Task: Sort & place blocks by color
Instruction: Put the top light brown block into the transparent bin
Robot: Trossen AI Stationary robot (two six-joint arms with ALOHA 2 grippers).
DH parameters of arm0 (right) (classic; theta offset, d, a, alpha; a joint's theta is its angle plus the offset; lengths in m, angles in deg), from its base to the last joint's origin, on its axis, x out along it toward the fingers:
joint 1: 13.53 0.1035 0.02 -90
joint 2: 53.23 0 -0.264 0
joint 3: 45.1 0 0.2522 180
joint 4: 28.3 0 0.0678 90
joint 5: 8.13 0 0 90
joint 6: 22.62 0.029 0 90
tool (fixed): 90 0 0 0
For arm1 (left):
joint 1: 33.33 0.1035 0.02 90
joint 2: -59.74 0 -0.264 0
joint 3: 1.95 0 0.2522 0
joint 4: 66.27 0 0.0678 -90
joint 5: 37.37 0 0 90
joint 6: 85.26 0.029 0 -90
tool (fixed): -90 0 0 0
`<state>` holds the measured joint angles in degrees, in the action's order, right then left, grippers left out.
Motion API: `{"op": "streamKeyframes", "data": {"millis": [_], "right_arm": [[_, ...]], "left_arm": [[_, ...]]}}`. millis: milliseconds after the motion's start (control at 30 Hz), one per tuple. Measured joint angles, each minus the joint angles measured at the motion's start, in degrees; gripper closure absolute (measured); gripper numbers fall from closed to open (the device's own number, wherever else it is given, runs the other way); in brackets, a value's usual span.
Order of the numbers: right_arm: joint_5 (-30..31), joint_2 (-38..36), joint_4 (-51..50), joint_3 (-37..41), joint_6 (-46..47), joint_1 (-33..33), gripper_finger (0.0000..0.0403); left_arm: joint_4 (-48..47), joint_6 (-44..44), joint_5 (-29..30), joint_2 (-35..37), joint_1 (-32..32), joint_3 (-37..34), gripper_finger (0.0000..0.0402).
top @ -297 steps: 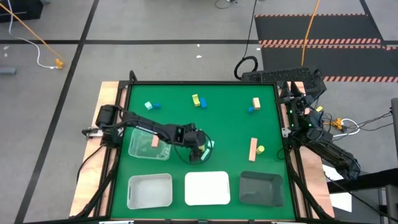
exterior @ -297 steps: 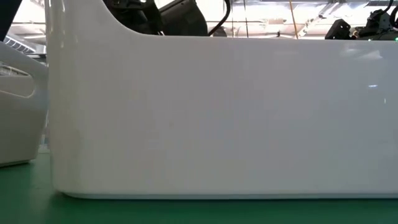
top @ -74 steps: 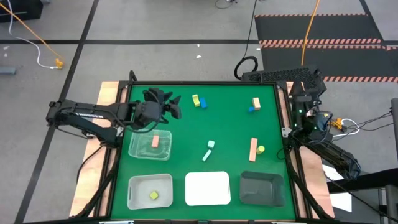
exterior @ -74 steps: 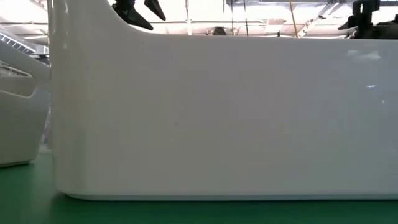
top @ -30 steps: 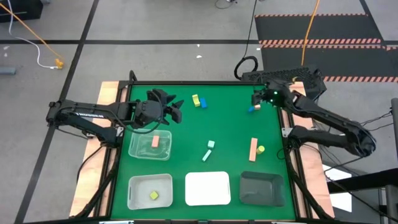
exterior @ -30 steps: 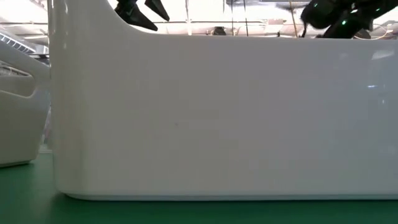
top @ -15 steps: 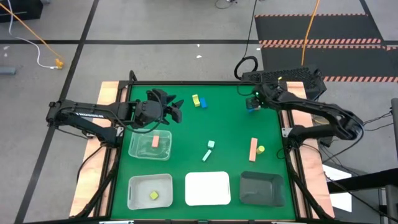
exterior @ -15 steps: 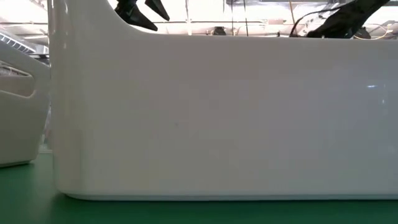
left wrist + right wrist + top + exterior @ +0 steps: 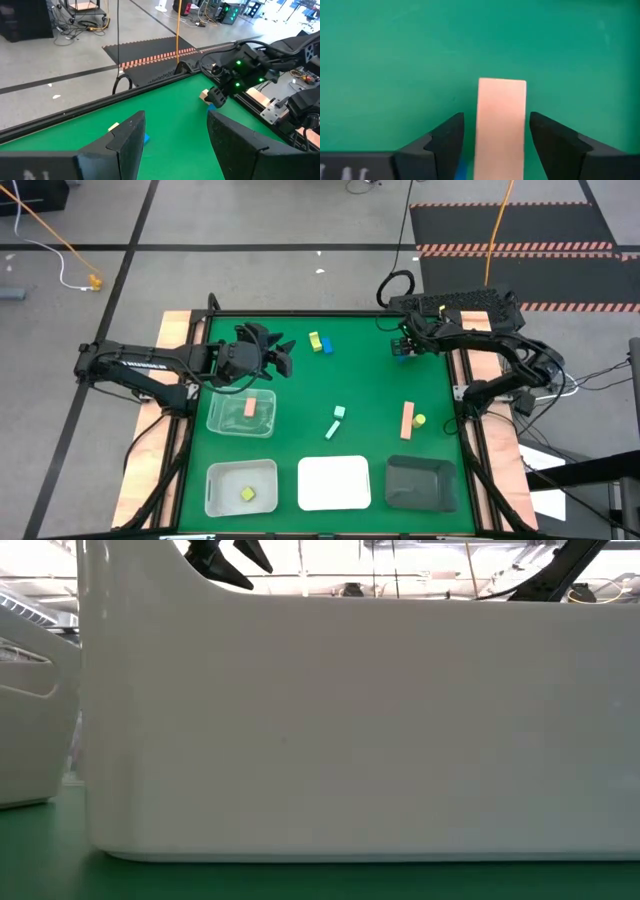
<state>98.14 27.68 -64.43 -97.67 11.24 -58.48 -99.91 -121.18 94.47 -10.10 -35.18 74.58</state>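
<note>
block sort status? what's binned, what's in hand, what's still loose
Done: one salmon block in the clear tray, one yellow-green block in the light grey bin. In hand: the right pincer straddles a salmon bar at the far right, jaws open, not gripping yet. The left pincer hangs open and empty. Left: yellow and blue pair, mint blocks, salmon bar and yellow cylinder.

The high view looks straight down on the whole green bench (image 9: 370,380), with grey floor beyond its 12 o'clock edge, while the low view sits at bench height hard against the white tray (image 9: 350,730), whose wall fills nearly all of it. The left wrist view looks across the bench toward the right arm and shares with the high view the salmon-pink bar (image 9: 204,94) near the 1 o'clock corner. The right wrist view faces straight down, very close over that same bar (image 9: 501,125).
</note>
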Motion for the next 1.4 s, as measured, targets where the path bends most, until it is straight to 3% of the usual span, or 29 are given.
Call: {"op": "streamKeyframes", "data": {"millis": [100,267,467,667,833,1000,1233,1400], "right_arm": [[-0.06,1.82,-0.06,0.00,-0.11,0.00,0.0212],[0.12,3.72,0.58,0.28,-0.07,0.04,0.0288],[-0.32,1.38,0.03,0.73,-1.45,0.02,0.0290],[-3.58,-9.20,2.56,0.74,0.96,0.02,0.0290],[-17.21,-17.51,18.63,0.72,-0.04,2.33,0.0290],[-28.50,-21.16,38.17,0.70,-5.88,9.25,0.0290],[-28.53,-20.20,50.94,0.63,-10.08,20.39,0.0290],[-28.34,-16.89,56.64,0.66,-12.92,26.79,0.0290]], "left_arm": [[0.00,0.00,0.00,0.00,-0.17,0.00,0.0188],[0.00,-0.23,0.01,0.00,-0.17,0.00,0.0188],[0.02,-0.37,0.02,0.00,-0.17,0.00,0.0188],[0.46,-0.61,0.06,-0.35,-0.15,0.01,0.0188],[4.82,0.36,0.07,-2.13,0.02,0.04,0.0188],[14.10,4.80,-0.89,-5.46,0.03,0.02,0.0188],[28.65,7.96,-5.14,-10.01,0.35,0.02,0.0188],[37.08,14.43,-12.33,-13.19,0.51,0.02,0.0188]]}}
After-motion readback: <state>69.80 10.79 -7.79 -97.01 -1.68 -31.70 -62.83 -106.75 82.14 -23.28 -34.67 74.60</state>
